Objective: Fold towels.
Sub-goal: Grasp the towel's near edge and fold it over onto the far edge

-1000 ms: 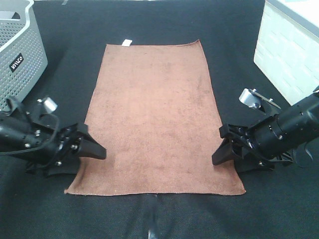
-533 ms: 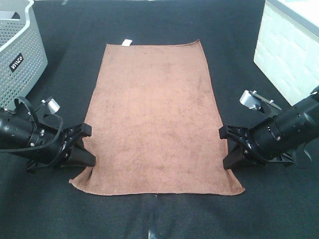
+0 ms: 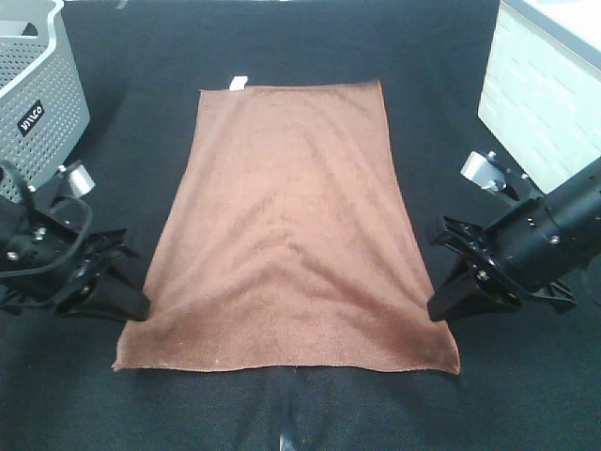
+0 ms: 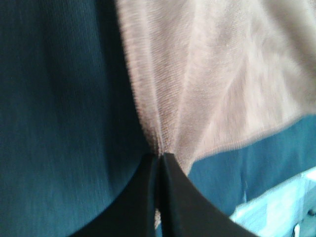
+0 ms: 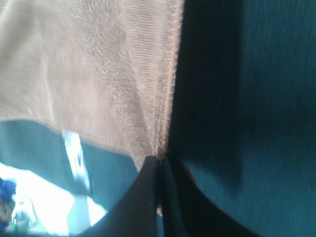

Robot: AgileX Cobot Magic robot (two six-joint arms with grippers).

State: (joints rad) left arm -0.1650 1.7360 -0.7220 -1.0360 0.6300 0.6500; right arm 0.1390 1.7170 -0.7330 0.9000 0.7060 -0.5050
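The reddish-brown towel (image 3: 286, 225) lies spread lengthwise on the black table, with its small white tag (image 3: 238, 83) at the far left corner. My left gripper (image 3: 141, 305) is shut on the towel's left edge near the front; the left wrist view shows its jaws pinched on the cloth (image 4: 197, 89). My right gripper (image 3: 438, 310) is shut on the right edge near the front; the right wrist view shows its jaws closed on the stitched hem (image 5: 98, 74). The front of the towel is pulled taut and lifted a little between them.
A grey perforated basket (image 3: 38, 89) stands at the far left. A white box (image 3: 540, 89) stands at the far right. A pale tape line (image 3: 286, 413) runs on the black tabletop in front of the towel.
Both grippers have moved up a little, pulling the towel's front part wider and tauter. The front edge has shifted nearer.
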